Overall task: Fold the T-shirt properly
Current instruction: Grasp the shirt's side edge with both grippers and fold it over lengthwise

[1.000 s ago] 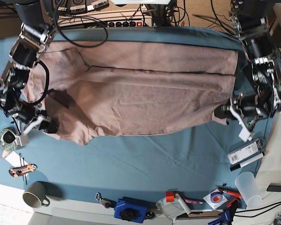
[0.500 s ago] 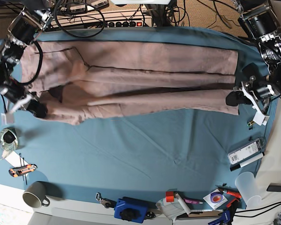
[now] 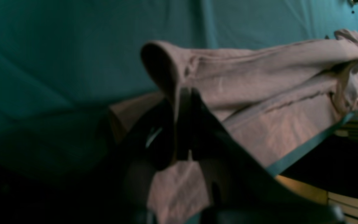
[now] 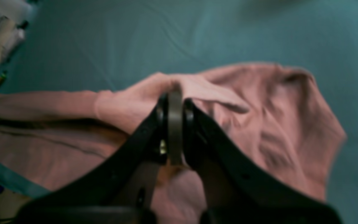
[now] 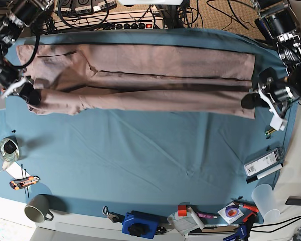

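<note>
Both sets of fingers, left gripper (image 5: 252,102) and right gripper (image 5: 31,96), were clamped on the T-shirt (image 5: 150,83); uneven pull risked skewing the fold.

T-shirt (image 5: 140,83) near edge has been lifted and carried toward the far side of the table; the visible cloth is now a narrower band. Right gripper (image 5: 31,96) and left gripper (image 5: 252,101) have been moved farther back, both clamped on the fabric.

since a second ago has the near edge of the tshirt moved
Yes. The T-shirt's near edge, held by both shut grippers, has moved toward the power strip at the table's far side.
</note>
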Controlling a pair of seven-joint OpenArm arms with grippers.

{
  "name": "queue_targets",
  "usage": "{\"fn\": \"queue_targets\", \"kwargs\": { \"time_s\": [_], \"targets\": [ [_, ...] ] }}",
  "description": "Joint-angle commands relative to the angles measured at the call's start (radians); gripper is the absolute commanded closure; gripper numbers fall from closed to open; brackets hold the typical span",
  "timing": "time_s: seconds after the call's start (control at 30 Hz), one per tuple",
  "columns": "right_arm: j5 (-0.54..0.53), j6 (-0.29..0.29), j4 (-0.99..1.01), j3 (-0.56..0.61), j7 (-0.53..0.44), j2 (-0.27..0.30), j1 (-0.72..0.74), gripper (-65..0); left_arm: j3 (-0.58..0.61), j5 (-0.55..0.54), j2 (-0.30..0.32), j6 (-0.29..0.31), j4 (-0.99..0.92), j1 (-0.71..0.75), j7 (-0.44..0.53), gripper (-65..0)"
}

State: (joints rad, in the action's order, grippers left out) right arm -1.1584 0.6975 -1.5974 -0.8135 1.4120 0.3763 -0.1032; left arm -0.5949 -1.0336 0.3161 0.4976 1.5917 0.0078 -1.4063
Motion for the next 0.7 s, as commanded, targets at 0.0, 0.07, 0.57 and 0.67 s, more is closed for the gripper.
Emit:
{"fn": "queue_targets", "kwargs": {
  "time_s": [0.0, 0.07, 0.57, 0.67],
  "targets": [
    [-0.029, 0.001, -0.021, -0.021, -0.019, 0.023, -0.007, 0.0, -0.004, -0.022, 0.019, 0.0, 0.019, -0.003, 0.01, 0.0],
    [-0.031, 0.001, -0.022, -0.042, -0.016, 0.022, -0.036, 0.0, -0.004, -0.022, 0.019, 0.001, 0.023, 0.013, 0.01, 0.0],
    [0.065, 0.001, -0.022, -0.056, -0.016, 0.01, -0.155, 0.0, -0.004, -0.022, 0.019, 0.001, 0.035, 0.029, 0.01, 0.0],
    [0.097, 0.001, -0.022, -0.055, -0.016, -0.009, -0.154, 0.0, -0.004, -0.022, 0.019, 0.001, 0.035, 0.029, 0.01, 0.0]
  ]
}}
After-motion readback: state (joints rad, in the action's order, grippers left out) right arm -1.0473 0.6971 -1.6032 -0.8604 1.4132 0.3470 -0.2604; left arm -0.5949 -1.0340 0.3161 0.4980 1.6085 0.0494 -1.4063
